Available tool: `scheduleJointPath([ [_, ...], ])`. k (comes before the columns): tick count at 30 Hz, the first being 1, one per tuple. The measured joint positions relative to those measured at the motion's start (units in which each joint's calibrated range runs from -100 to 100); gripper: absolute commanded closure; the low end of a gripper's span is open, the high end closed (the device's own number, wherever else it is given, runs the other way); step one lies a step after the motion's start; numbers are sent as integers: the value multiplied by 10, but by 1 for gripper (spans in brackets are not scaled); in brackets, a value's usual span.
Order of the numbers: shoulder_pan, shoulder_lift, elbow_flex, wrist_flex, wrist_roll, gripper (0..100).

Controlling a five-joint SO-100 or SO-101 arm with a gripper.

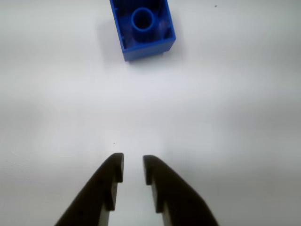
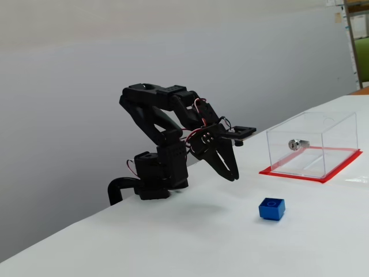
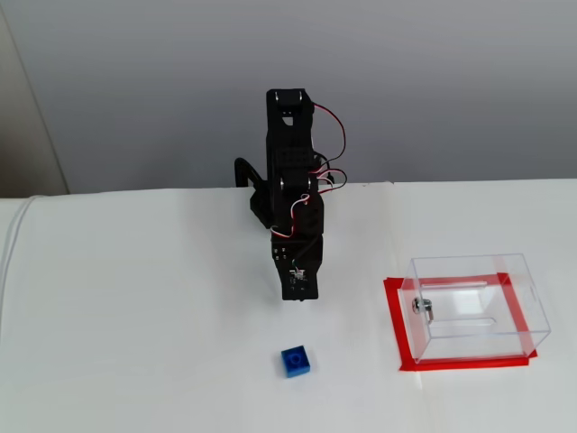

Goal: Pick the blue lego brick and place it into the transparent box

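gripper [image 1: 133,169]: jaws slightly apart, empty, hanging above the tabletop [image 3: 135,343] | blue lego brick [image 3: 295,361]: alone near the front edge, well clear of transparent box [image 3: 478,302] | handling: likely light, rigid, slick plastic; pinch opposite flat sides squarely

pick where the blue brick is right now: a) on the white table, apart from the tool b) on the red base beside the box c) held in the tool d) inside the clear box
a, the blue brick sits on the white table, clear of the tool and outside the clear box.
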Motion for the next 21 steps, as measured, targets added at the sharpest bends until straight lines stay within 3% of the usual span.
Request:
scheduleJointPath([
  [8,-2,151,-151,0,0,73],
  [21,-38,335,-300,0,0,73],
])
